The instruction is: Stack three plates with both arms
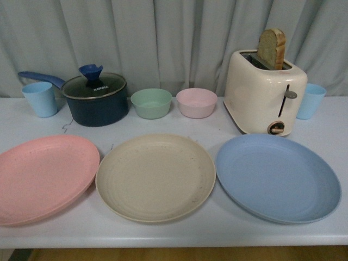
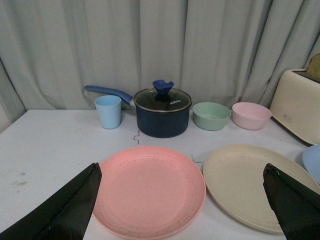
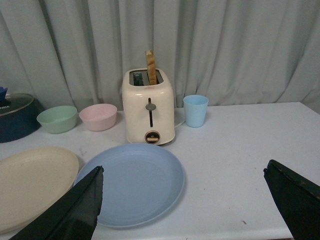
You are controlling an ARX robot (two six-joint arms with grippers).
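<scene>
Three plates lie side by side along the table's front edge: the pink plate [image 1: 43, 176] at the left, the beige plate [image 1: 155, 176] in the middle, the blue plate [image 1: 278, 176] at the right. No arm shows in the front view. My left gripper [image 2: 182, 192] is open and empty, hovering near the front edge over the pink plate [image 2: 150, 190], with the beige plate [image 2: 250, 185] beside it. My right gripper [image 3: 182, 192] is open and empty, above the table beside the blue plate [image 3: 132, 182]; the beige plate [image 3: 30, 182] shows at the edge.
Behind the plates stand a light blue cup [image 1: 40, 99], a dark blue lidded pot [image 1: 95, 99], a green bowl [image 1: 151, 103], a pink bowl [image 1: 196, 102], a cream toaster [image 1: 265, 98] holding a bread slice, and a second blue cup [image 1: 310, 100]. A curtain hangs behind.
</scene>
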